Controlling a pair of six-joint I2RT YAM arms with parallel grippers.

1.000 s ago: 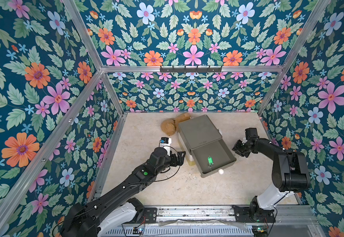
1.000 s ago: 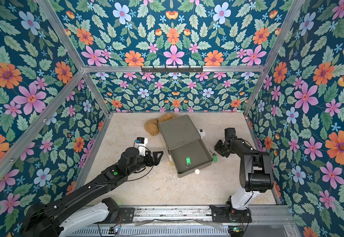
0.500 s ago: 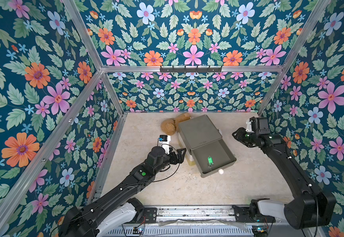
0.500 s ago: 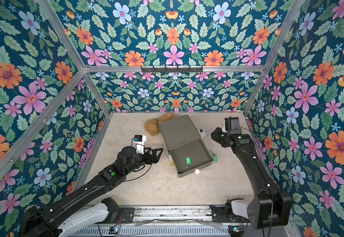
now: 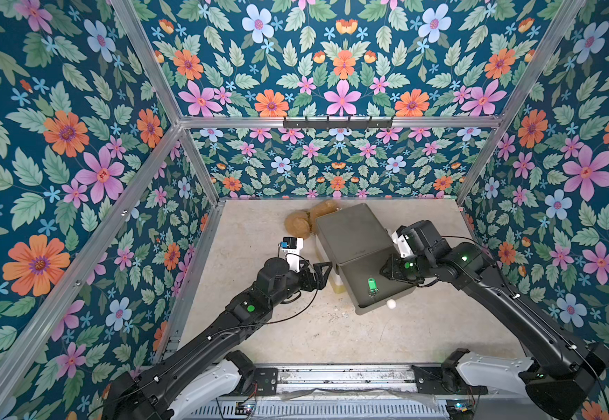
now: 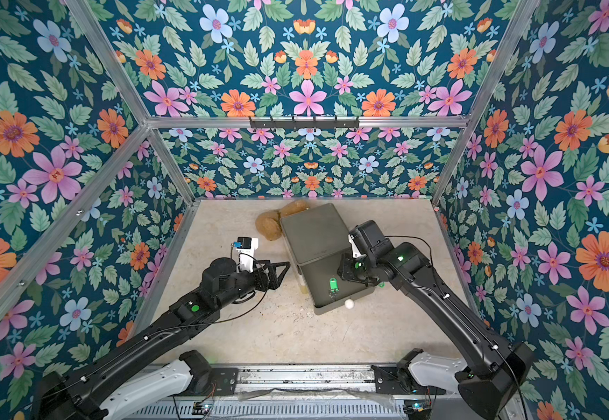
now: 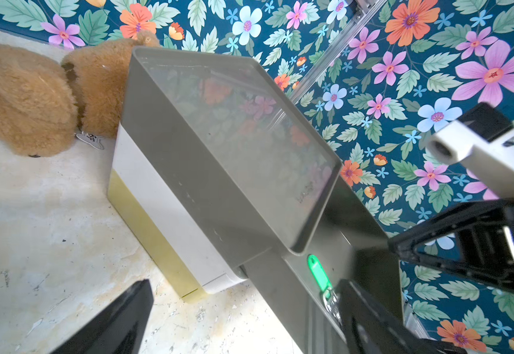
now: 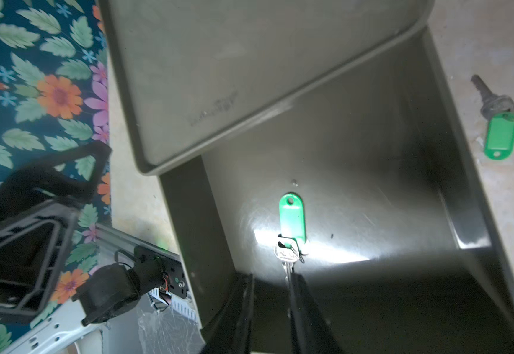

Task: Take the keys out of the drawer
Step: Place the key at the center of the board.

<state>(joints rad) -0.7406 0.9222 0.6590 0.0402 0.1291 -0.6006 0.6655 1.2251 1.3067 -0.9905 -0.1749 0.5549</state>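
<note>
I have the right gripper (image 8: 269,306) narrowed but empty over the open drawer (image 8: 372,184), so I'd lower it, pinch the green-tagged key (image 8: 291,219) lying inside and lift straight up, with 1 key (image 8: 499,128) already on the table.

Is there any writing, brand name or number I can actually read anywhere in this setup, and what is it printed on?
None can be read.
Embossed mark on the drawer unit's top: too faint to read.
White tag on the plush toy: marks too small to read.
Green key tags: blank.
</note>
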